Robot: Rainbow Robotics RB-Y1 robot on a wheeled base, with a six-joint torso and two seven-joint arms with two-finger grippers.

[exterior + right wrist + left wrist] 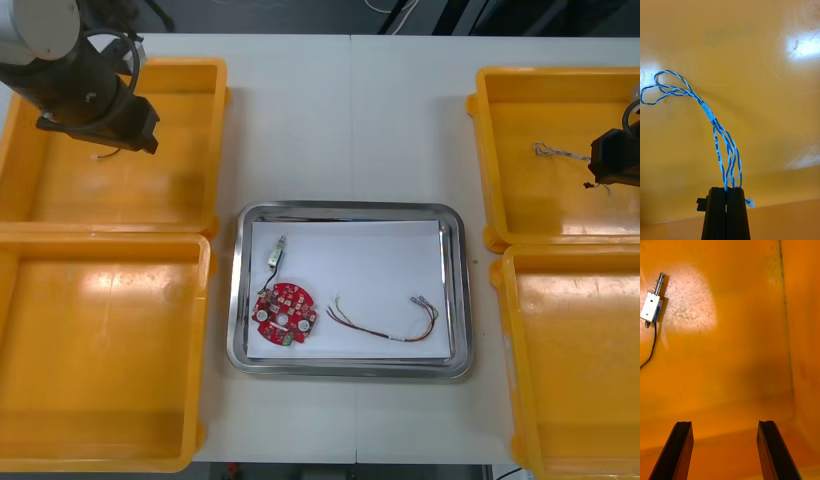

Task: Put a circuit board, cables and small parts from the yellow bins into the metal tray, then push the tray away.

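- Metal tray (237, 290): it sits at the middle of the light table (350, 100), between the two pairs of yellow bins, and is white inside.
- Tray contents: a round red circuit board (285, 315) lies by the left near corner. A small metal part (277, 252) lies just beyond the board. A red and yellow cable (380, 333) curves across the right half, apart from both.
- Far left bin (120, 190): a second small metal part (652, 305) lies on its floor, trailing a thin black wire.
- Left gripper (725, 423): it hangs over the far left bin with its fingers spread wide and nothing between them. The second small metal part lies well ahead of them and off to one side.
- Far right bin (530, 200): the right gripper (726, 189) hovers over it.
- Right gripper: its fingers are pinched narrow on one end of the blue and white cable (707, 110).
- Blue and white cable: it reaches out from the fingertips over the bin floor and ends in loose loops. Whether the loops touch the floor cannot be told.
- Near left bin (100, 350) and near right bin (580, 360): they stand beside the tray's near half, one on each side.
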